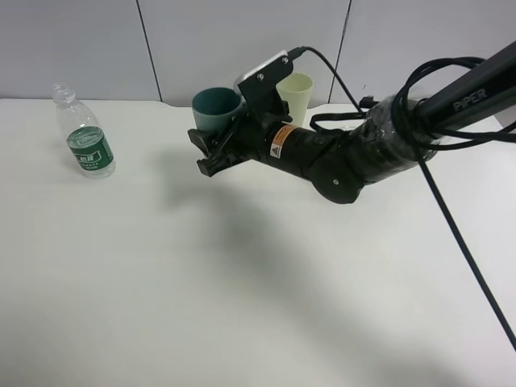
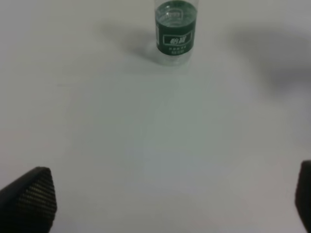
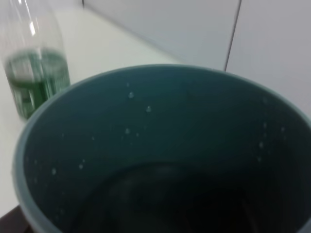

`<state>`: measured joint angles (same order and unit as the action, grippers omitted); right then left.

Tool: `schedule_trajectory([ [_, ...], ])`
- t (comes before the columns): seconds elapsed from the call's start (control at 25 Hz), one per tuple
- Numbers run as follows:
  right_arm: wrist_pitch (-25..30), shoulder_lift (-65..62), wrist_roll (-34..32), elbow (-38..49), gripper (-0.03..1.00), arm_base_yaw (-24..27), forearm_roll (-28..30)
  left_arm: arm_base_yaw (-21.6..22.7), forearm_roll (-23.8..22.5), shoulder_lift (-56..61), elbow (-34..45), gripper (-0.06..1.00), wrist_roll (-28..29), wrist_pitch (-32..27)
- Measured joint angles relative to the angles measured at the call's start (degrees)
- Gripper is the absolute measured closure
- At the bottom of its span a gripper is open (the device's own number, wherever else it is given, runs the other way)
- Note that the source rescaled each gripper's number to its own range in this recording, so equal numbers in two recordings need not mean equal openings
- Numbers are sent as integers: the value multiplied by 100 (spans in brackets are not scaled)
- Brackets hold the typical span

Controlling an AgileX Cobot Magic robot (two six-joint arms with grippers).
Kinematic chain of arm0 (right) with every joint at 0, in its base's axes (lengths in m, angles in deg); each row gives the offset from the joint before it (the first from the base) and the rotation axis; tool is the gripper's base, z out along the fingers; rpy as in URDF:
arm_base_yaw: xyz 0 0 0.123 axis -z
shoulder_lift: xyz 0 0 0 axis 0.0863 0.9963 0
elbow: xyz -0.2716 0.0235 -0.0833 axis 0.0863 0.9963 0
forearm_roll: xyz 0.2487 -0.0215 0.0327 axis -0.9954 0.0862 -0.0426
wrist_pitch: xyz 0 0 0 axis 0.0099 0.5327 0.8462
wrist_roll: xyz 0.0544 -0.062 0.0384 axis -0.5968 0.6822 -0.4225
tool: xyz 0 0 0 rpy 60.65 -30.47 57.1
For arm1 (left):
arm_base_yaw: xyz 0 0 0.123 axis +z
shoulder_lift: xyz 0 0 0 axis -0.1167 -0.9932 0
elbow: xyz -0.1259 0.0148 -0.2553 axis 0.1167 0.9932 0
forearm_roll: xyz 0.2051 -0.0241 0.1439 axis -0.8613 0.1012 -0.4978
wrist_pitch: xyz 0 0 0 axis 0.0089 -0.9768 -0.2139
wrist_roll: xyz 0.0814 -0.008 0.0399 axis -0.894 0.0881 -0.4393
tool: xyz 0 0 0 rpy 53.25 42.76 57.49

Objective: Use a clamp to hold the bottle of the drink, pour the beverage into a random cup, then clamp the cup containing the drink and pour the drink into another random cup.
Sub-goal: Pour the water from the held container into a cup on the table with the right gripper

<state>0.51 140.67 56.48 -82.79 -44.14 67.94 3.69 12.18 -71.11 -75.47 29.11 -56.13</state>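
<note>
Spillage was the main hazard. The right gripper [image 1: 206,153] had its fingers together at the teal tumbler [image 1: 214,109]; whether they pinched its wall could not be told. A thin-wall pinch would likely let the tumbler swing or slip during tilting, sending any drink onto the worktop [image 1: 242,306]. The arm could also knock the pale yellow-green tumbler [image 1: 295,95].

In the high view the teal tumbler was well right of the bottle [image 1: 85,137], and the pale one was farther still. Its long axis was near vertical, mouth upward, with droplets on the inner wall.

The left gripper [image 2: 170,194], fingers wide apart, faced the upright bottle.
</note>
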Motion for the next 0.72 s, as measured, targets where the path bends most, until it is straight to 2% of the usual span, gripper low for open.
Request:
schedule_trajectory([
  [0.2,127,-514,-68,0,94,0,17,0,0,0,0,-5,0,0],
  [0.48,1510,-1293,-99,0,94,289,1,0,0,0,0,-5,0,0],
  [0.72,2210,-1866,-495,3,94,810,260,0,0,0,0,-5,0,0],
])
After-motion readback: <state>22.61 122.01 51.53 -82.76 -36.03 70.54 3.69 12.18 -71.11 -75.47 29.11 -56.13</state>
